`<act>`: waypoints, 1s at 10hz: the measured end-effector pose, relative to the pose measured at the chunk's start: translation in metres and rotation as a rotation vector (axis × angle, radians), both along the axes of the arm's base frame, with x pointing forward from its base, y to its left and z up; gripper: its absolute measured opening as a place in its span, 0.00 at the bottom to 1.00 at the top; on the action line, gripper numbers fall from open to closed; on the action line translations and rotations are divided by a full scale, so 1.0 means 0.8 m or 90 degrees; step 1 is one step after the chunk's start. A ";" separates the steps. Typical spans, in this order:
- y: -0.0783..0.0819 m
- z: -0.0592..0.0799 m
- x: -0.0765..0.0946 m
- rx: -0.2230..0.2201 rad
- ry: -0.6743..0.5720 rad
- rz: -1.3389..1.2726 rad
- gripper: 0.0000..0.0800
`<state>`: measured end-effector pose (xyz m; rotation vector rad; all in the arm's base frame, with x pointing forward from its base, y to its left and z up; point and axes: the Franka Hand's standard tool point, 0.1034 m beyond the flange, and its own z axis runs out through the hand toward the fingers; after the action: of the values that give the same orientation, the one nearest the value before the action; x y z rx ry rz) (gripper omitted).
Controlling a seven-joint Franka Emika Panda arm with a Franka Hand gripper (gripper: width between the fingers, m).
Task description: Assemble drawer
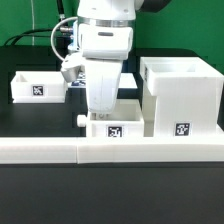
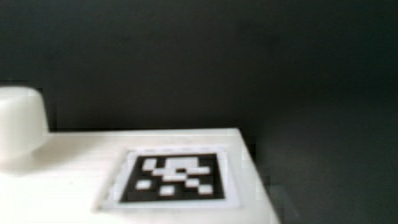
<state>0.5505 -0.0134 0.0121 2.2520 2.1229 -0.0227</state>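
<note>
A small white drawer tray [image 1: 122, 128] with a square tag sits at the front middle, against the border bar, with its knob [image 1: 82, 119] sticking out toward the exterior view's left. My gripper [image 1: 104, 112] reaches straight down onto this tray; its fingertips are hidden, so I cannot tell whether it is open or shut. In the wrist view the tray's tagged face [image 2: 178, 178] and knob [image 2: 18, 120] fill the near field, and no fingers show. A second tray [image 1: 35, 88] lies at the exterior view's left. The large boxy housing [image 1: 180, 95] stands at the right.
The long low white border bar [image 1: 110, 150] runs across the table. The black table [image 2: 196, 60] shows beyond the tray. Cables and the arm's base stand behind at the back.
</note>
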 end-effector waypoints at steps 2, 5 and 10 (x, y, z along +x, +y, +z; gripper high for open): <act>-0.001 -0.001 0.000 0.000 0.000 -0.002 0.05; -0.001 -0.002 -0.001 0.000 0.001 -0.007 0.05; 0.002 -0.003 -0.001 -0.017 0.004 0.037 0.05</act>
<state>0.5499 -0.0122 0.0098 2.1776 2.1760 -0.0555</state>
